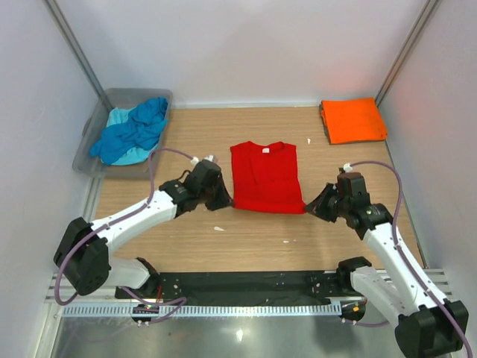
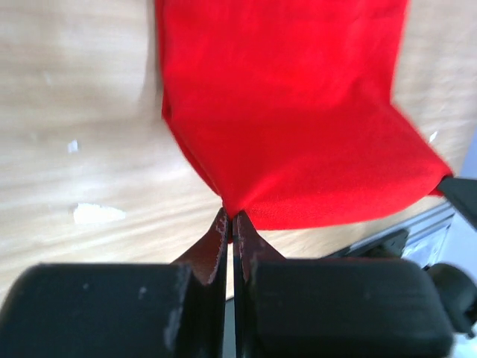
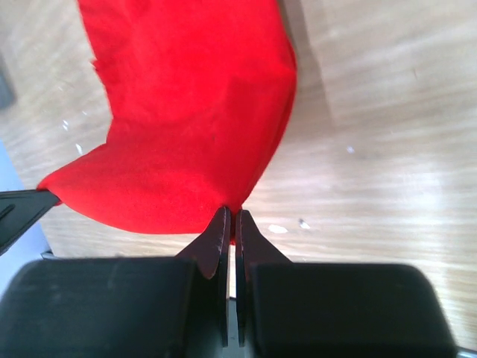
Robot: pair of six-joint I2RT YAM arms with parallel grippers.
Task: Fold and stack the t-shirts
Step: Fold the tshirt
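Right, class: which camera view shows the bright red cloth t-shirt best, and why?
The top external view: the bright red cloth t-shirt shows almost whole, its near edge held up off the table and its collar at the far end. The wrist views show only part of it, each near corner pinched by the left gripper or right gripper.

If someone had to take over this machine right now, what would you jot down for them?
Left claw: shut on the red t-shirt's near left corner.
Right claw: shut on its near right corner.
Done: orange t-shirt, folded at the far right.
Blue and turquoise t-shirts lie crumpled in the grey tub.
Left: fold red, stack it, then the tub's shirts.
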